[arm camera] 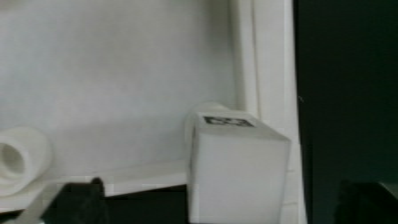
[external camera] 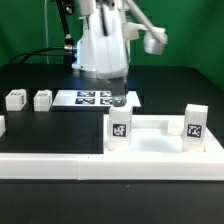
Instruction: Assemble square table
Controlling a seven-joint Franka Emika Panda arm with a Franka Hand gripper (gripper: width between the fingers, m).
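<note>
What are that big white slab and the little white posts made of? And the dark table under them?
Slab: looks like matte white plastic with evenly moulded or printed edges; the exact kind cannot be told.
Posts: seemingly the same matte white plastic, with black-and-white, paper-like tags stuck on.
Table: a dull black surface; its material is unclear.

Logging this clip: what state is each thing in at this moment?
Fingers: open, holding nothing.
Tabletop: lying flat, rim up.
Legs on the tabletop: both upright, tags facing the exterior view.
Loose legs: set aside, not attached.
</note>
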